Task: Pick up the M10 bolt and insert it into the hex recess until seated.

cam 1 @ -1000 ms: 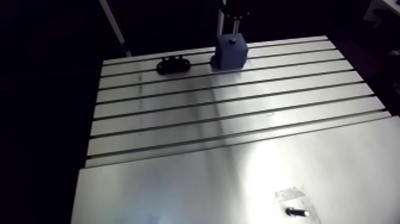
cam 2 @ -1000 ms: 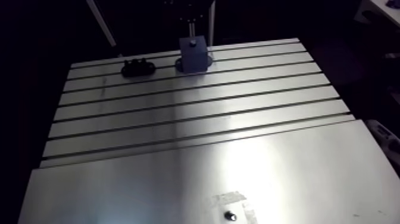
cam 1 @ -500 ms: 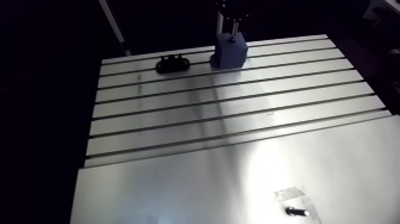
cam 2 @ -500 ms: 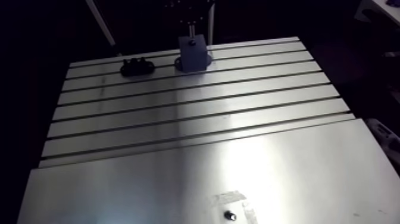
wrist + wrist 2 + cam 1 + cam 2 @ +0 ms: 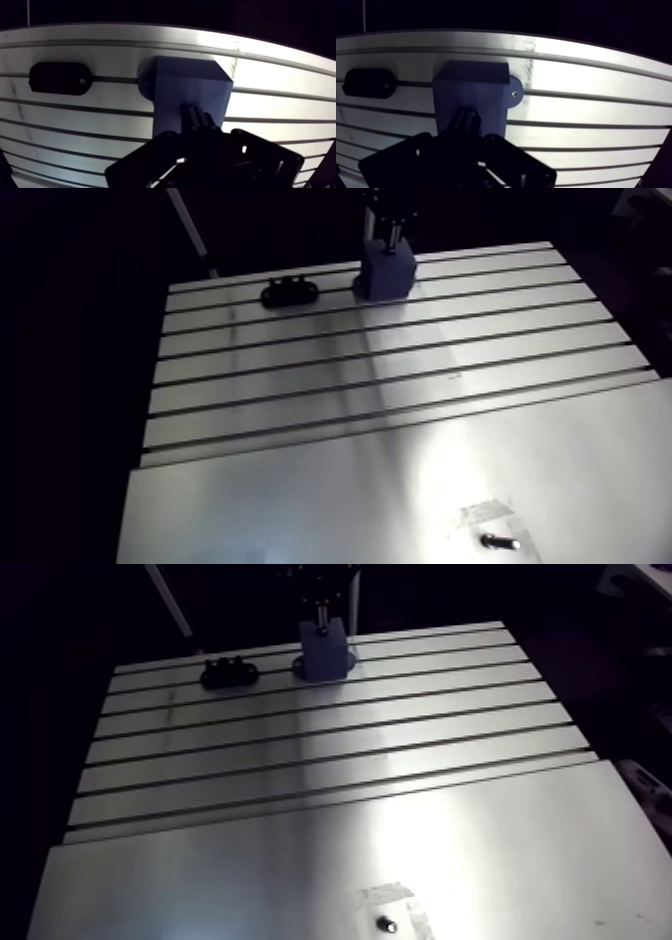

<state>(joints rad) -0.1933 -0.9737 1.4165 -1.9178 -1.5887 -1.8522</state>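
A blue block (image 5: 190, 82) is fixed on the slotted table (image 5: 350, 378) at its far edge; in the arm view the block (image 5: 385, 273) shows a small dark spot on its top. My gripper (image 5: 196, 117) stands right over the block's top face. Its dark fingertips are drawn close together around a thin dark ridged piece that looks like the bolt, pointing down at the block. The hex recess is hidden under the fingertips.
A black oval part (image 5: 60, 78) is bolted in a slot beside the block. A small dark bolt (image 5: 497, 541) lies near a tape patch (image 5: 485, 513) on the smooth plate (image 5: 300, 508) at the table's near side.
The whole arm view has shifted slightly, so the camera has moved. The block, the black part and the small bolt at the front have kept their places on the table.
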